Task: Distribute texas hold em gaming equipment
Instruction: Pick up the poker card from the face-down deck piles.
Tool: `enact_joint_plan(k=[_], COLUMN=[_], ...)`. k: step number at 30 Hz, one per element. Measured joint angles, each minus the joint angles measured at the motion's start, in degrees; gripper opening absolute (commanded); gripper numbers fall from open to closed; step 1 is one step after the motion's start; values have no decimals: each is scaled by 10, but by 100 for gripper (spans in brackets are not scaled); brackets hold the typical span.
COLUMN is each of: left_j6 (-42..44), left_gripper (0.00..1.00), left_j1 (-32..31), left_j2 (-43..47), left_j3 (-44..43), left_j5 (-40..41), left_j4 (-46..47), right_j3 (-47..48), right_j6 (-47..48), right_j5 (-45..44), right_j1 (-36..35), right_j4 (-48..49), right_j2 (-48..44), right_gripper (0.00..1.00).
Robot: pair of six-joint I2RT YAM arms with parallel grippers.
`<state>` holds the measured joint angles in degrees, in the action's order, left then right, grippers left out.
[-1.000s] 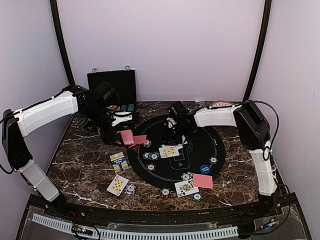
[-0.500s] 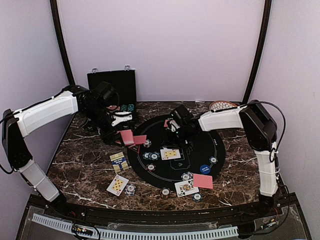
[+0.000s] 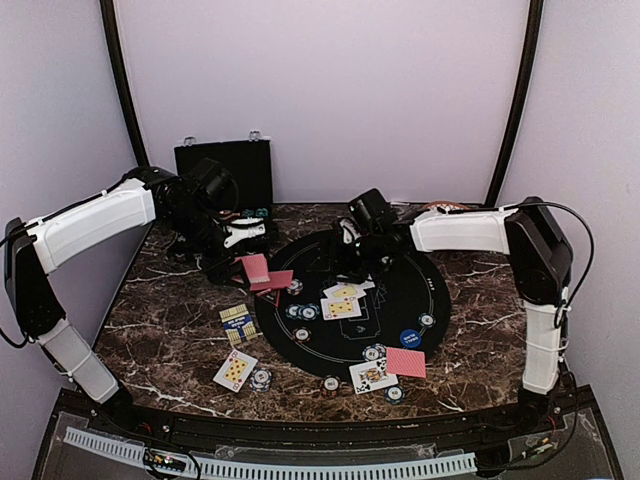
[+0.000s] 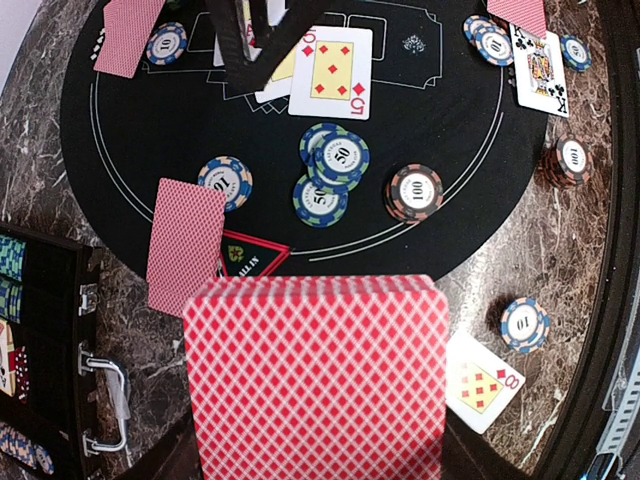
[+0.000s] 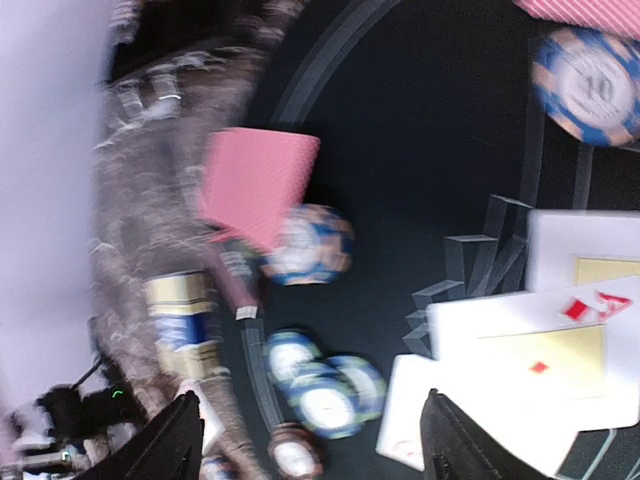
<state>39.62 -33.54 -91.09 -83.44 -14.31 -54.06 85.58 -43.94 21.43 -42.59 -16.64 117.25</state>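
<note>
My left gripper [image 3: 243, 262] is shut on a deck of red-backed cards [image 4: 318, 375] and holds it above the marble, just left of the black round mat [image 3: 400, 285]. My right gripper [image 3: 355, 268] is open and empty, and hovers over the far middle of the mat; its fingertips [image 5: 180, 440] frame blue chips [image 5: 325, 385] and white face-up cards [image 5: 540, 360]. Face-up cards [image 3: 342, 300], blue chips [image 3: 303, 312] and a blue button disc [image 3: 410, 338] lie on the mat. A five of diamonds [image 4: 332, 72] lies face up.
The open black chip case [image 3: 225, 175] stands at the back left. A blue and yellow card box [image 3: 238, 322] lies left of the mat. Loose cards [image 3: 235, 369] and chips [image 3: 330, 383] lie along the front. A face-down card [image 3: 405, 362] overlaps the mat's front edge.
My right gripper has risen over the mat. A second face-up card now lies beside the first one. The left arm has barely moved.
</note>
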Motion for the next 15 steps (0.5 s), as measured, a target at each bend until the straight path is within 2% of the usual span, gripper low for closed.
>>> enact_joint_plan(k=[6,10,15], left_j6=[0,-1,-5], left_gripper=[0,0,0], left_j1=[0,0,0], left_j2=[0,0,0], left_j3=[0,0,0], left_j5=[0,-3,-9], left_j4=[2,6,8], right_j3=[-20,-40,-42], right_j6=[-78,-139,-188], right_j5=[112,174,225], right_j1=[0,-3,-16], right_j4=[137,224,287], right_j2=[-51,-49,-29], right_gripper=[85,87,87])
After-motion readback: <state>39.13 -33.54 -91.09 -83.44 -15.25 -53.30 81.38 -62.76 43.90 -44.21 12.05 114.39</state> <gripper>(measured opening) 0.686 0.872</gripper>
